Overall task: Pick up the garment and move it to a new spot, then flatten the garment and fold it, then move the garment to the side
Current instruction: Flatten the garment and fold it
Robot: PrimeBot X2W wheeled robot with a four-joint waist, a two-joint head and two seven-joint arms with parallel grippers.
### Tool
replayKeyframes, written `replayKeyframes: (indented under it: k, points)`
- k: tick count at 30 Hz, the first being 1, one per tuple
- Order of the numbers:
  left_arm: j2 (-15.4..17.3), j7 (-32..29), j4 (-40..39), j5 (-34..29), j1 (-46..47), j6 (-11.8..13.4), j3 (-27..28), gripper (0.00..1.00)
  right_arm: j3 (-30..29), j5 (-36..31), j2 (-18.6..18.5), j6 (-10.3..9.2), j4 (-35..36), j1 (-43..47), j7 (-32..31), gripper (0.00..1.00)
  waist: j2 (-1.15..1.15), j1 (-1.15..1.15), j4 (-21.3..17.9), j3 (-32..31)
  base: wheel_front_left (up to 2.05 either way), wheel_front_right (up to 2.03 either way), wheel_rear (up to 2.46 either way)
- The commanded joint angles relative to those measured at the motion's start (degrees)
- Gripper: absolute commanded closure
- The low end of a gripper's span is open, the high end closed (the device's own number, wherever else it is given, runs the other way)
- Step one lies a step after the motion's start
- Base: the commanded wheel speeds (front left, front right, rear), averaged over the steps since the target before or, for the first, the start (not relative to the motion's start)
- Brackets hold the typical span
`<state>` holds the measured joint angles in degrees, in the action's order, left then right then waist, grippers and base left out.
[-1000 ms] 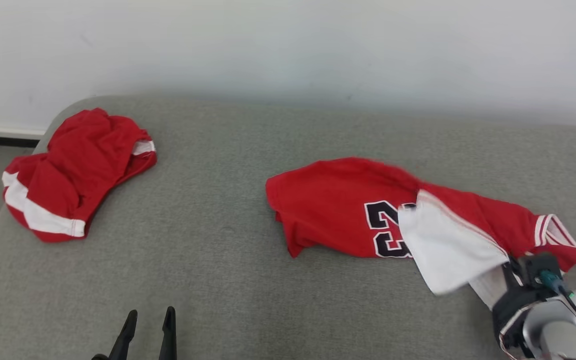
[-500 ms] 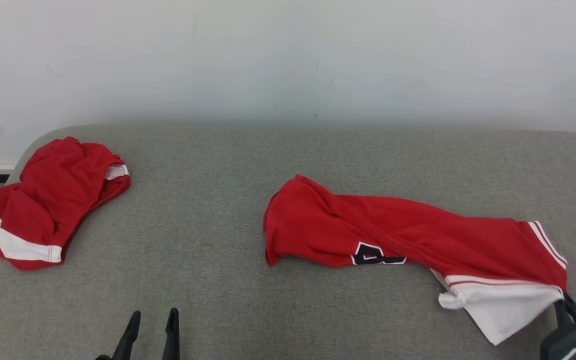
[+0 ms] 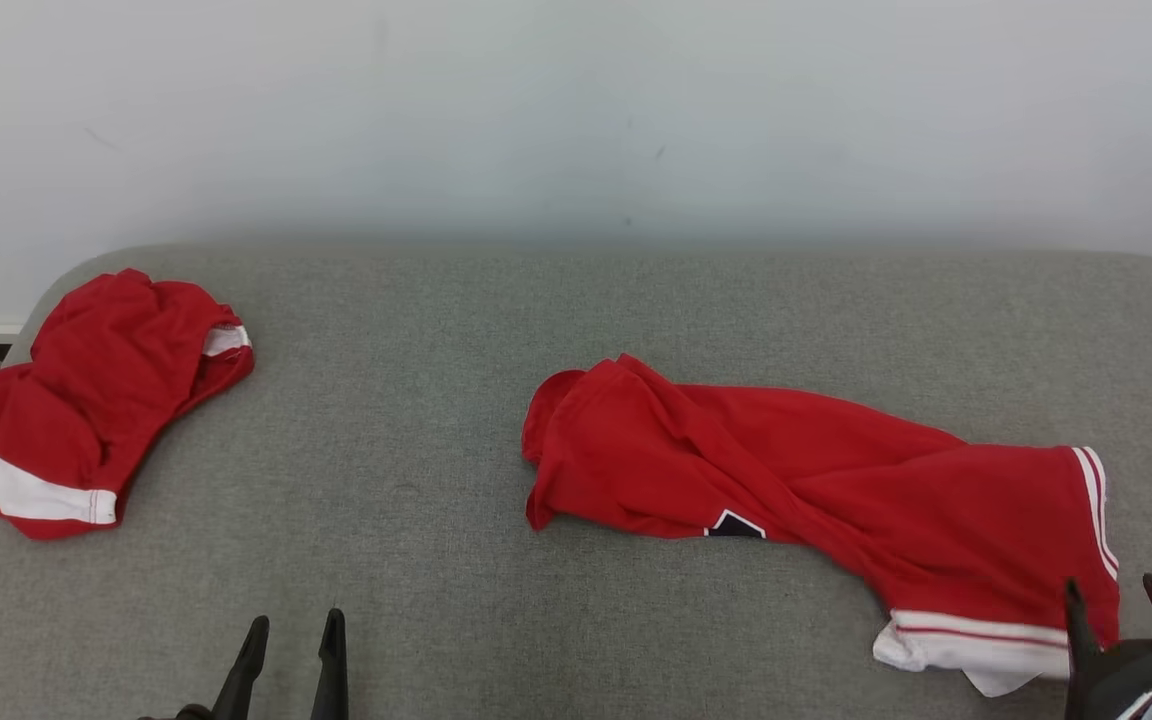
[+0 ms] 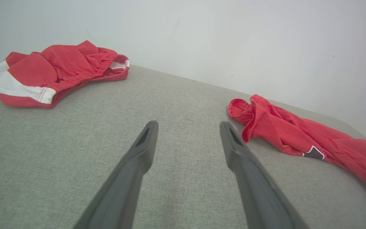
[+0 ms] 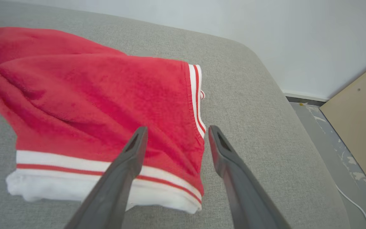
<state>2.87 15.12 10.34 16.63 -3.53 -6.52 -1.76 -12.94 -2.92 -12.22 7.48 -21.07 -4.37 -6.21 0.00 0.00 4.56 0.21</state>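
Note:
The garment (image 3: 816, 480), red with white striped trim and a dark number patch, lies crumpled lengthwise across the right half of the grey cushion (image 3: 436, 400). It also shows in the left wrist view (image 4: 297, 133) and the right wrist view (image 5: 91, 95). My right gripper (image 3: 1106, 600) is open at the garment's near right corner. In its own view the right gripper (image 5: 177, 128) hovers over the white hem with nothing between the fingers. My left gripper (image 3: 296, 622) stands open and empty near the front edge, well left of the garment; the left wrist view shows the same left gripper (image 4: 188, 124) above bare cushion.
A second red garment with a white band (image 3: 86, 400) lies bunched at the cushion's far left corner (image 4: 56, 66). A pale wall rises behind. Past the cushion's rounded right edge are floor (image 5: 322, 127), a tan board (image 5: 361, 111) and a white cable (image 5: 351, 197).
My right gripper has opened and let go of the garment's white hem, which dropped flat onto the cushion. The head camera tilted up over the second. The left gripper stayed put.

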Motion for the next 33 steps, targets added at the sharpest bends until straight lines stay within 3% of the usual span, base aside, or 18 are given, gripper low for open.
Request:
replayKeyframes:
  k: [1,9,15,21,33]
  points:
    - [0.0,0.0,0.2,-0.4,0.2,0.0,0.2,0.00,-0.1,0.3,0.2,0.03,0.4,-0.1,-0.3,0.00,0.00,0.00,0.0,-0.3,0.00,0.00,0.00]
    - [0.0,0.0,-0.4,0.0,-1.4,0.2,0.9,0.00,1.0,1.6,4.0,0.03,8.5,1.5,2.0,0.00,0.00,0.00,-0.8,-1.8,0.00,0.00,0.00]
    - [0.0,0.0,-1.0,0.5,-1.9,0.9,1.0,0.00,4.2,3.0,6.5,0.03,13.1,4.3,11.5,0.00,0.00,0.00,-1.8,-2.7,0.00,0.00,0.00]
    - [0.0,0.0,-1.7,-0.1,-2.6,1.1,1.2,0.00,8.2,3.7,7.8,0.03,13.0,7.9,18.7,0.00,0.00,0.00,-2.2,-3.5,0.00,0.00,0.00]
    - [0.0,-0.8,1.1,-0.7,-1.2,0.6,-0.9,0.00,12.2,4.8,8.5,0.03,9.9,7.7,20.1,0.00,0.00,0.00,-4.5,-3.5,0.00,0.00,0.00]
